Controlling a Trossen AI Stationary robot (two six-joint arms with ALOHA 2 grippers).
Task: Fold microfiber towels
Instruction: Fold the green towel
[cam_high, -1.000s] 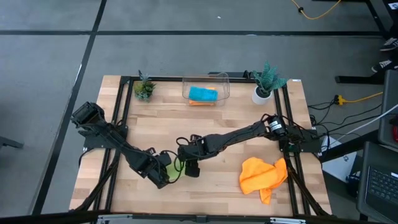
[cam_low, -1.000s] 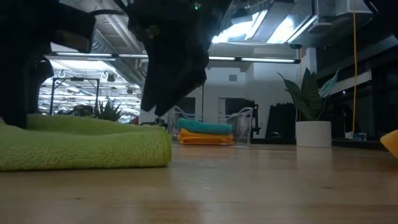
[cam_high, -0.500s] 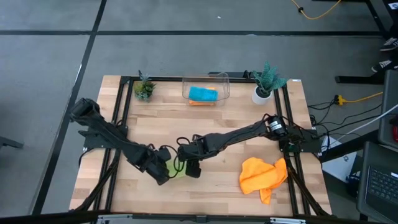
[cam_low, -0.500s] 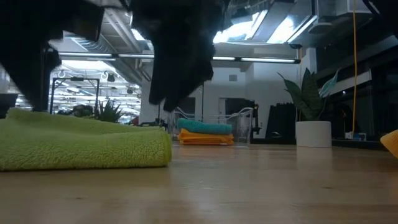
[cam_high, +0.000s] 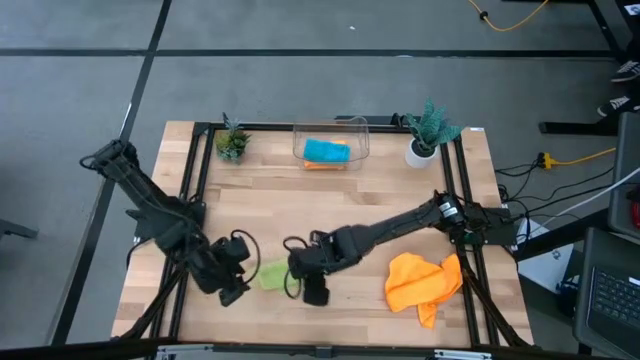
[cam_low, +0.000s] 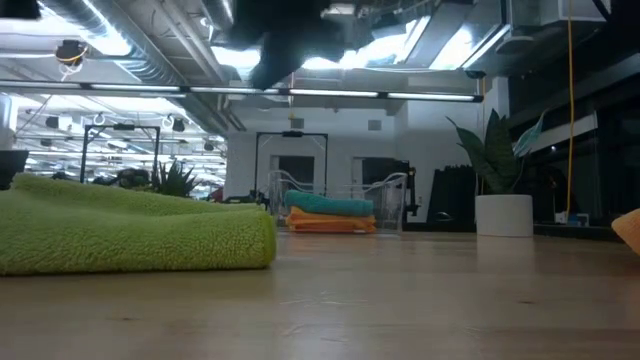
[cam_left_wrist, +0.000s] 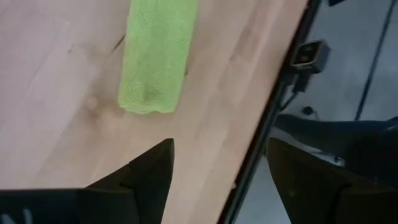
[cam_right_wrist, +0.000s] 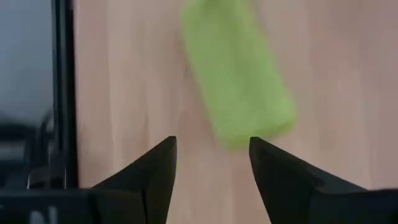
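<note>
The folded lime green towel lay free on the desk near its front edge, between the left tool and the right tool. Both tools stood spread and empty. Its long axis ran roughly from one tool toward the other; the right tool was nearer. I saw no readable writing.
</note>
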